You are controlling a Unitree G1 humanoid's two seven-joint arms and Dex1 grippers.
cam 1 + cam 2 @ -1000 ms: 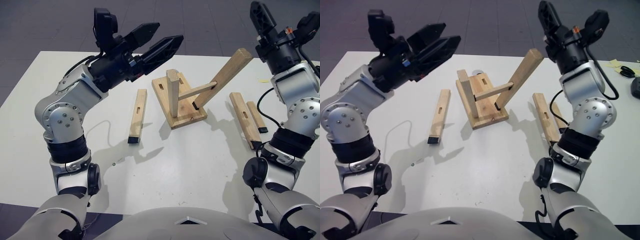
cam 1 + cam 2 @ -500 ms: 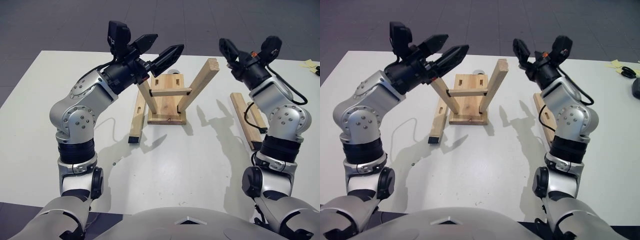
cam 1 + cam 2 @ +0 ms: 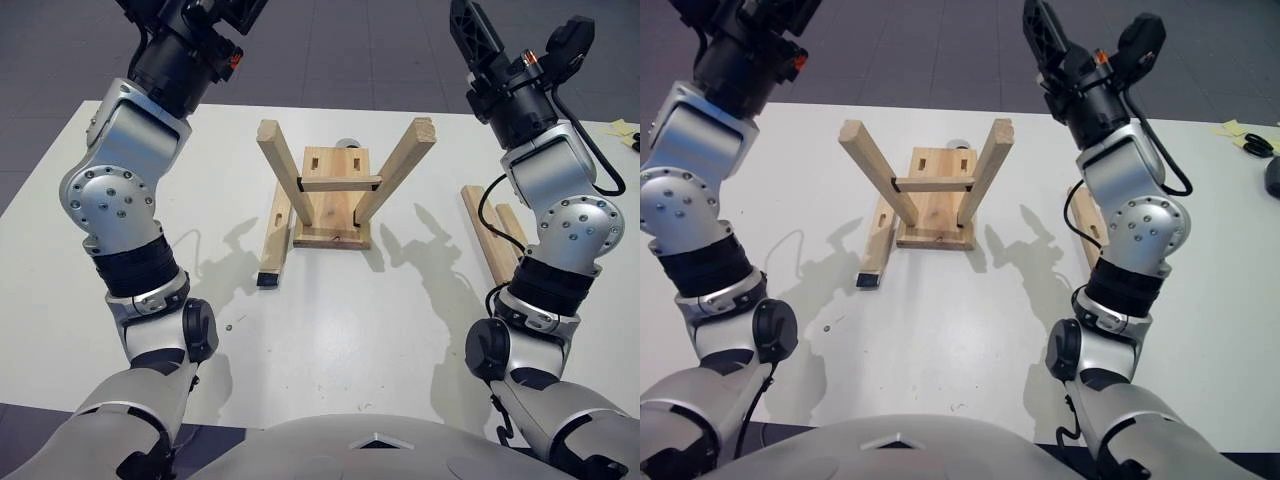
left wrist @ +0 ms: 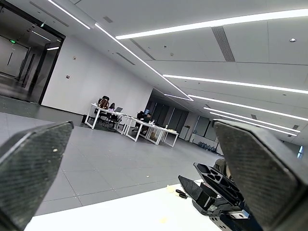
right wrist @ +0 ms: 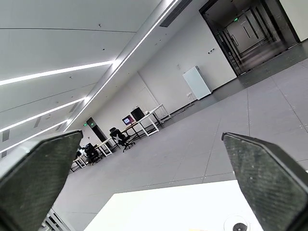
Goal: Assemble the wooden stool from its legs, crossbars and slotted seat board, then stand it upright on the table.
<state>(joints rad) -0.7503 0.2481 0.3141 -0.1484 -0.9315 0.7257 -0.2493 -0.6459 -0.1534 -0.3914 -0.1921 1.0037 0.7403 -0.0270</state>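
Left eye view shows the half-built pale wooden stool (image 3: 340,184) lying midway across the white table (image 3: 350,330), seat board (image 3: 332,236) down, two crossbar-joined legs (image 3: 277,162) pointing up. Both the left gripper (image 4: 144,149) and right gripper (image 3: 520,45) gape wide.

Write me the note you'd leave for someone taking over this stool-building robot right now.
Left gripper: open, empty, raised high on the left.
Right gripper: open, empty, raised high on the right.
Done: two standing legs slant up from the seat board, joined by one crossbar.
Loose on the table: one leg left of the board; another leg and a shorter crossbar on the right.
Left: fit these, then stand the stool upright.
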